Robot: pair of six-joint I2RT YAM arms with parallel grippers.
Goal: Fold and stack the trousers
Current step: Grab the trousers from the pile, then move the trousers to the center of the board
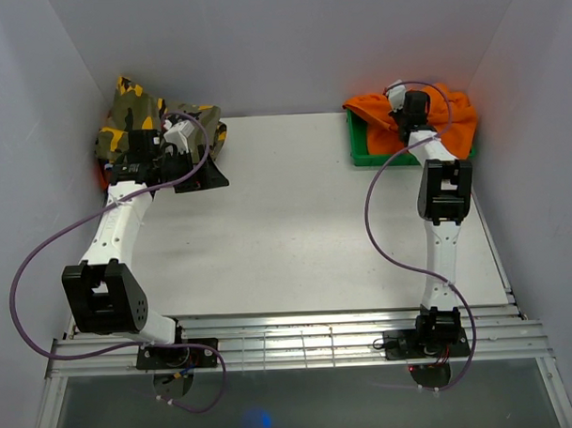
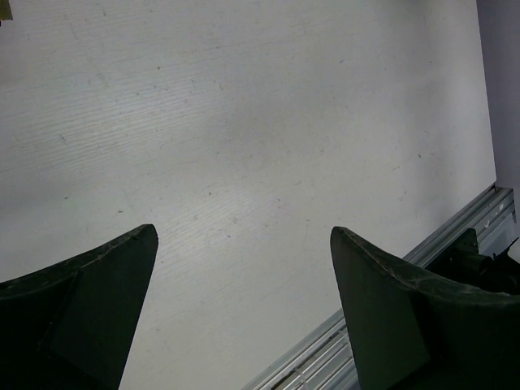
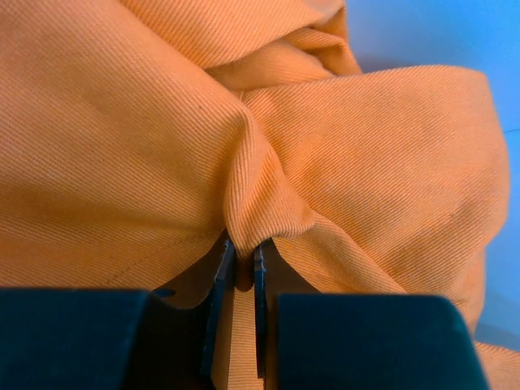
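Note:
The bright-orange trousers lie crumpled in a green bin at the back right of the table. My right gripper is down in the pile and is shut on a pinched ridge of the orange fabric, which fills the right wrist view. My left gripper is open and empty at the back left, well above the bare white table; its two dark fingers stand wide apart.
A folded camouflage garment lies in the back left corner behind the left wrist. White walls close the table in on three sides. A metal rail runs along the near edge, seen also in the left wrist view.

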